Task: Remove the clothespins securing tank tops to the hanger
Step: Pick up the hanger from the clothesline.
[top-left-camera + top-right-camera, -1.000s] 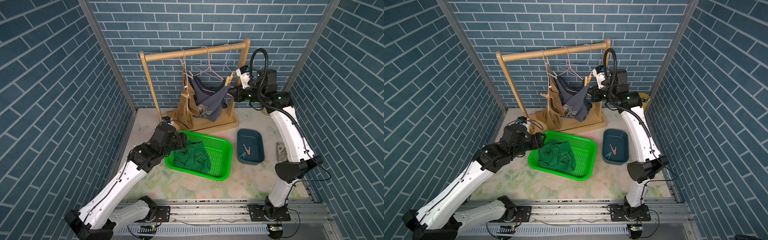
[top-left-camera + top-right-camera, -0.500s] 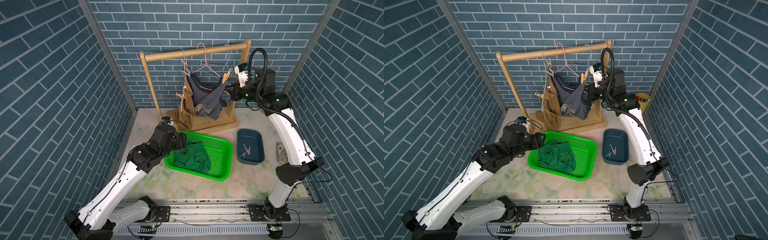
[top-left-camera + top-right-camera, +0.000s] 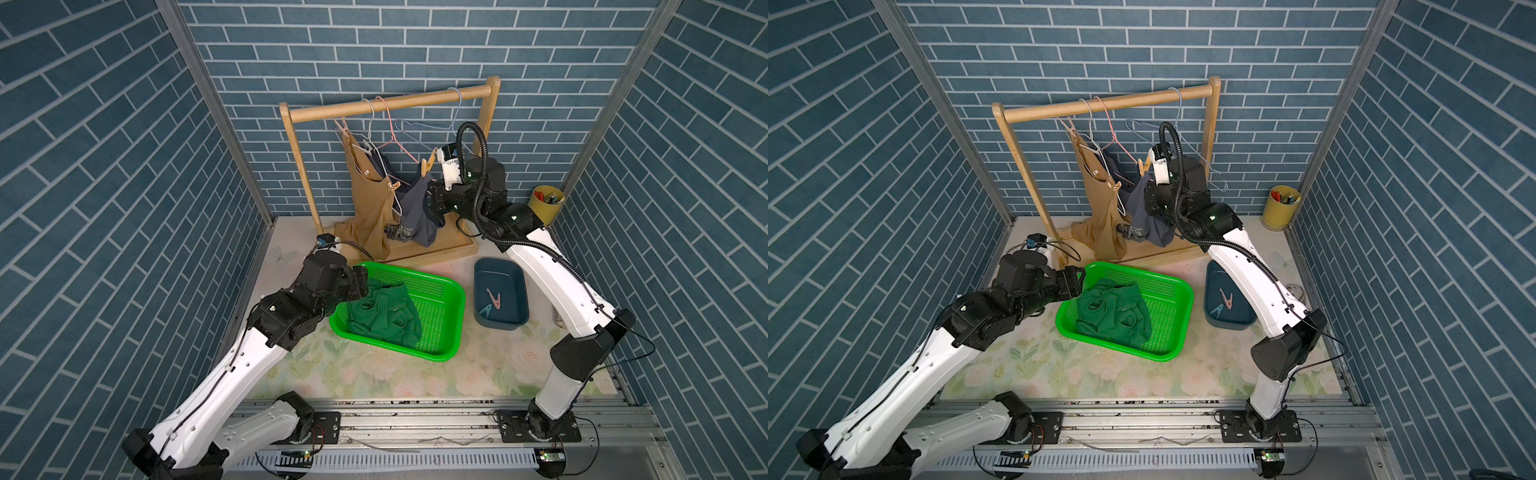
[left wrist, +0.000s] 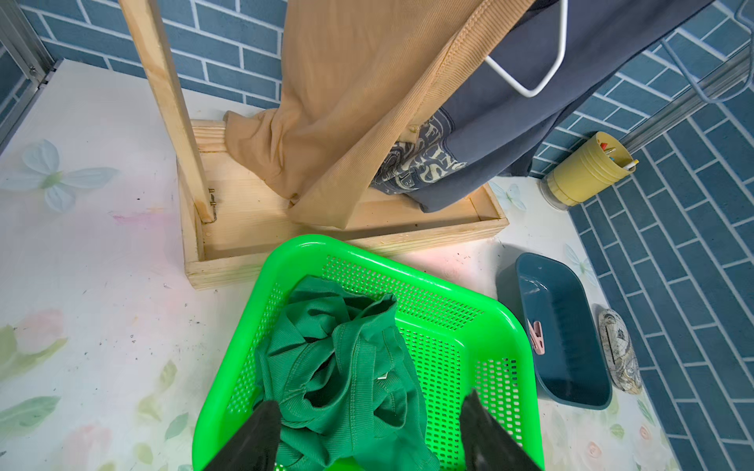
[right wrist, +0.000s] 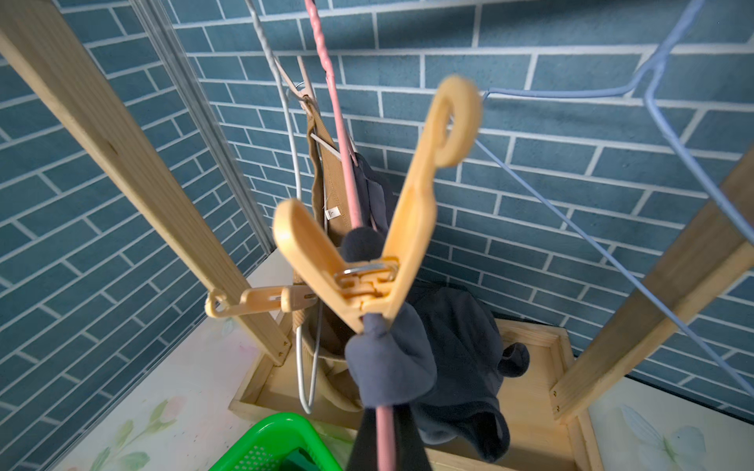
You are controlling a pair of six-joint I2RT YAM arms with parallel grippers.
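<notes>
Now your right gripper point(image 5: 385, 436) is closed tight on the pink hanger point(image 5: 338, 122) wire, just under the yellow pin point(image 5: 367, 269) that clamps the grey top point(image 5: 391, 367) to it. It has the wire, not the pin's handles. Pull from here and you drag the hanger along the rack point(image 3: 390, 102), or tip its hook off the rail, without opening the pin. If the pin does let go, I judge the grey top drops onto the rack base, short of the basket point(image 3: 440, 307). A second pin point(image 5: 261, 299) clips the tan top point(image 3: 368, 208) just beside, and bumping it could tangle both hangers.

Your left gripper point(image 4: 373, 432) hangs wide apart over the green top point(image 4: 347, 367) in the basket, holding nothing.

Room is tight. The right wrist sits between the pink hanger and the rack's post, with the blue hanger point(image 5: 563, 96) wire and the cable loop close enough to snag. Two pins point(image 3: 493, 300) lie in the tray point(image 3: 513, 282). The table in front gives you room.
</notes>
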